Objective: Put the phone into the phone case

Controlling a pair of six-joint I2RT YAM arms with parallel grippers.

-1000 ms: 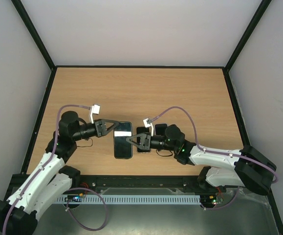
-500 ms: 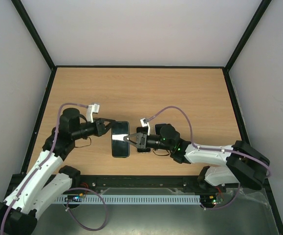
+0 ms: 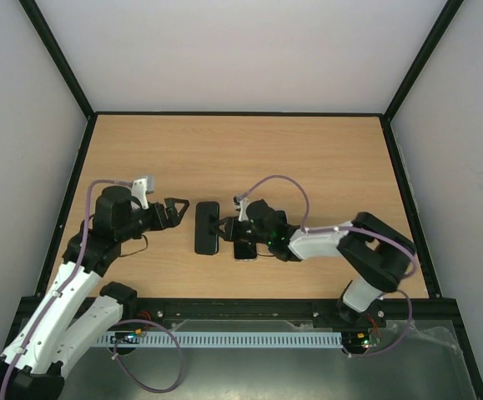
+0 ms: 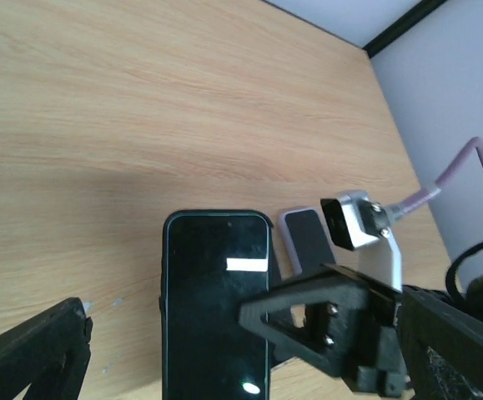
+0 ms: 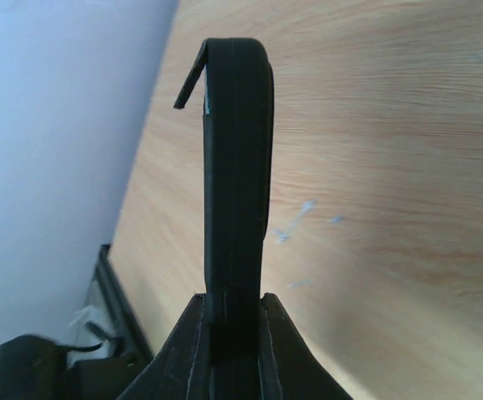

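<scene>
Plainly, the right gripper [image 3: 223, 226] is clamped on the phone [image 3: 207, 227] at its 3 o'clock edge. The left gripper [image 3: 181, 213] stands wide, just clear at 9 o'clock. The phone is held above mid-table, seemingly inside the case [image 5: 254, 167], with one far lip [image 5: 189, 79] standing off. I would pin the phone firmly and press that corner down squarely until it seats.

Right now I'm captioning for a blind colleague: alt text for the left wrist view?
A black glossy-screened smartphone is held screen-up above the light wooden table, the right gripper pinching one long edge. The left gripper, open, frames it from the bottom corners.
</scene>
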